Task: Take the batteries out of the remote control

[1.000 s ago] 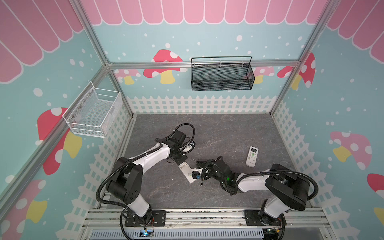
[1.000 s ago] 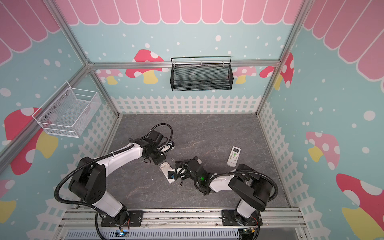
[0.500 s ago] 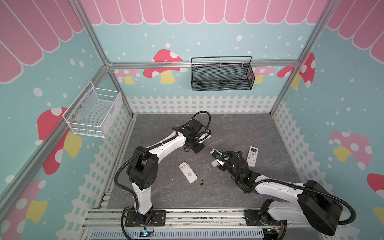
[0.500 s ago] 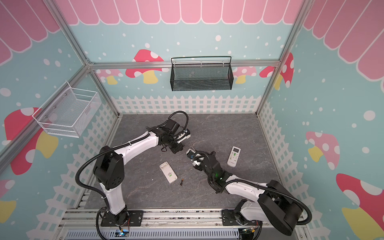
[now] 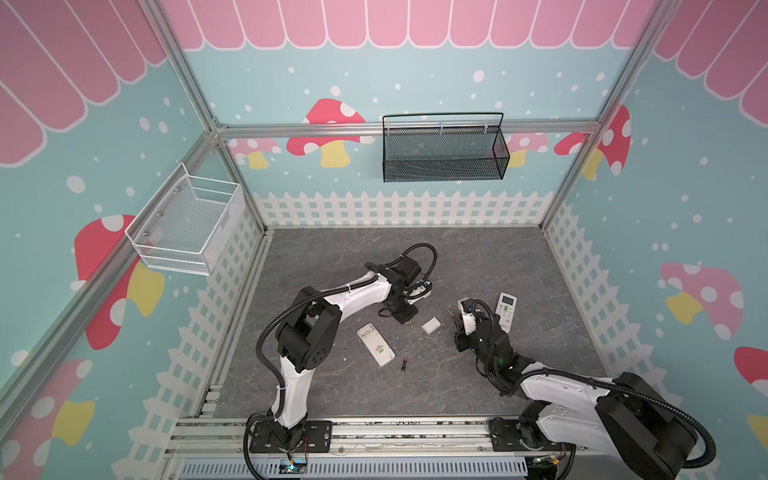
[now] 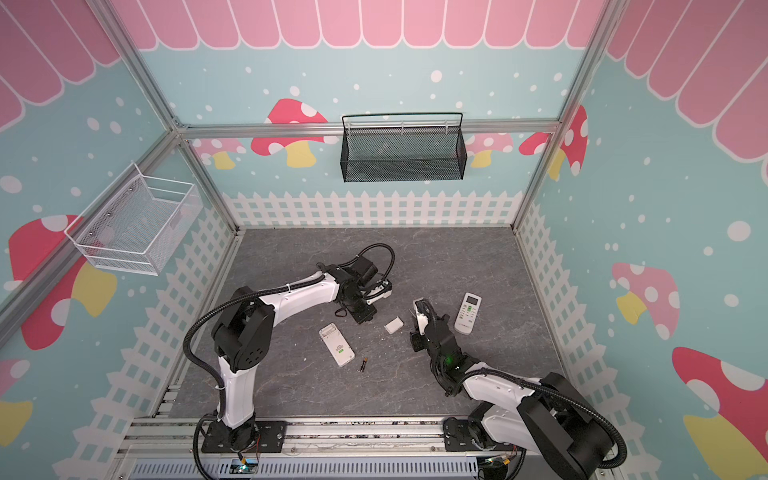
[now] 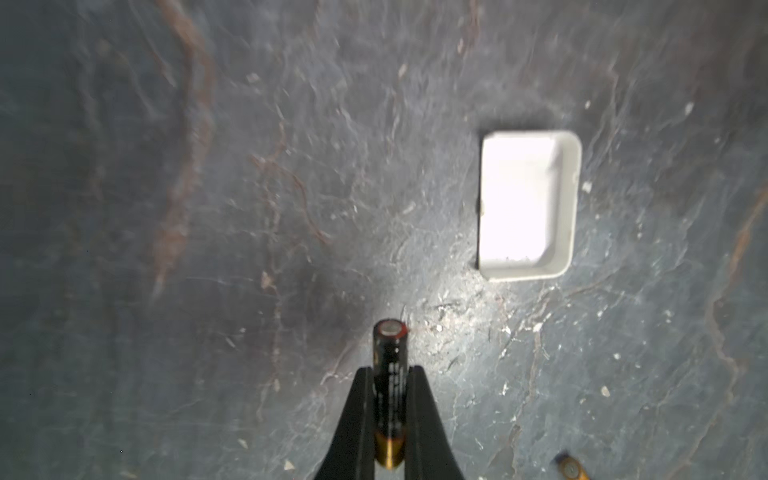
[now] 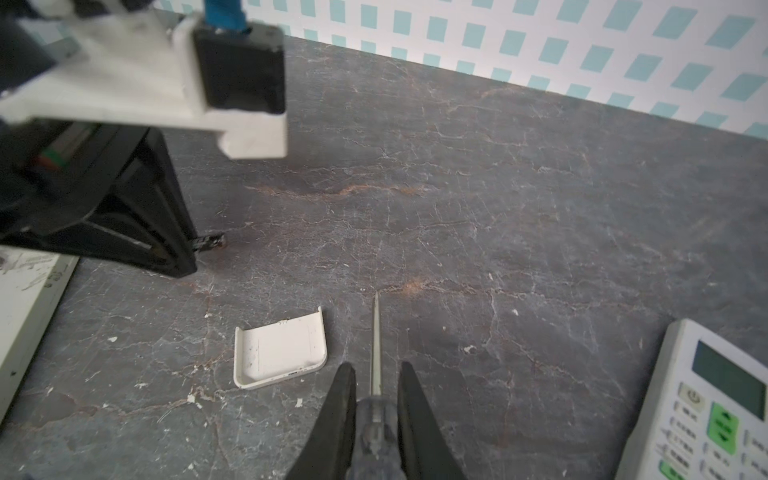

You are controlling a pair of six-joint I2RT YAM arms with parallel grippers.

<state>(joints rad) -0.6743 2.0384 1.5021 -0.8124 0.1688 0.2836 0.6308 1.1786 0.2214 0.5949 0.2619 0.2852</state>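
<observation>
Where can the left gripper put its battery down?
Bare tabletop lies along the back fence, and in front between the loose battery and the front rail. Crowded: the middle, around the face-down remote, white cover and face-up remote.

Back of the surface (image 5: pixel 478 257) lies wide open. Between left tool (image 7: pixel 390 372) and right tool (image 8: pixel 376 368), just a white cover (image 5: pixel 431 325). Remote (image 5: pixel 375 344) and loose battery (image 5: pixel 403 364) crowd the front; second remote (image 5: pixel 506 311) flanks the right tool.

On the grey desk (image 6: pixel 291 386) 1 white remote (image 6: pixel 337 345) lies flat, with 1 battery (image 6: pixel 363 365) just beside its near end. A white cover (image 6: pixel 393 325) sits between the left end effector (image 6: pixel 365 318) and the right end effector (image 6: pixel 415 309). A 2nd remote (image 6: pixel 468 313) lies farther right.
</observation>
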